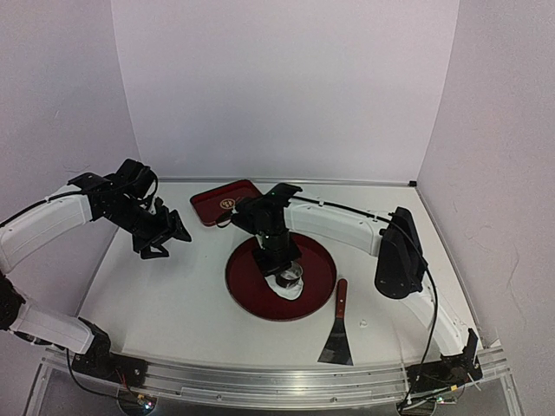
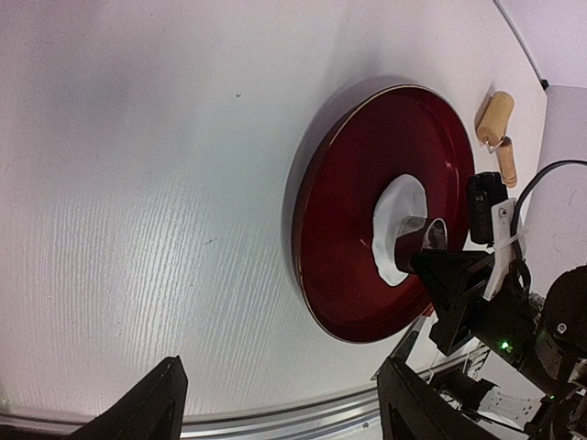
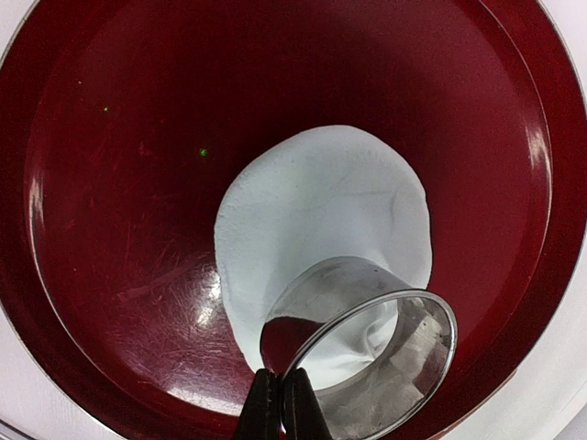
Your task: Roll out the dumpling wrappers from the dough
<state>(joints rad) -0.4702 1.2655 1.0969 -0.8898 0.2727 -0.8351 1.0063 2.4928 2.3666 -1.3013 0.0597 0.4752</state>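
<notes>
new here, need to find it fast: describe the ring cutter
Start at the round red tray in the middle of the table. A flat white sheet of dough lies in it, and the ring cutter rests on the dough, its rim pinched by the right hand. It is the only shiny metal hoop there.

The right end effector (image 3: 280,403), clamping a shiny metal ring cutter (image 3: 321,298), is crowding the middle of the round red tray (image 1: 243,286), while bare white table (image 1: 156,295) is lying open leftward.
</notes>
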